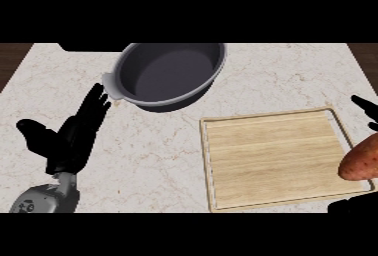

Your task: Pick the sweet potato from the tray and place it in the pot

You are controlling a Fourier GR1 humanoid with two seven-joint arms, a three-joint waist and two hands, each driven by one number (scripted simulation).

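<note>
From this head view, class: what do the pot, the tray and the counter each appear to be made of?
Pot: probably metal, smooth dark grey with a paler sheen along the rim.
Tray: looks like pale wood, matt, with straight grain lines and a raised lip.
Counter: seems marble-like stone, off-white with faint brown veins.

— Where are we?

— A kitchen, we'd say. We look down on a pale marble counter (148, 165) with faint brown veins, and dark wood shows past its far corners.

— What else tells us so?

— A grey pot (168, 75) with a small side handle stands on it near the far edge. Near it lies a light wooden tray (277, 160) with a raised rim, much like a chopping board. At its right edge we see a sweet potato (362, 159).
</note>
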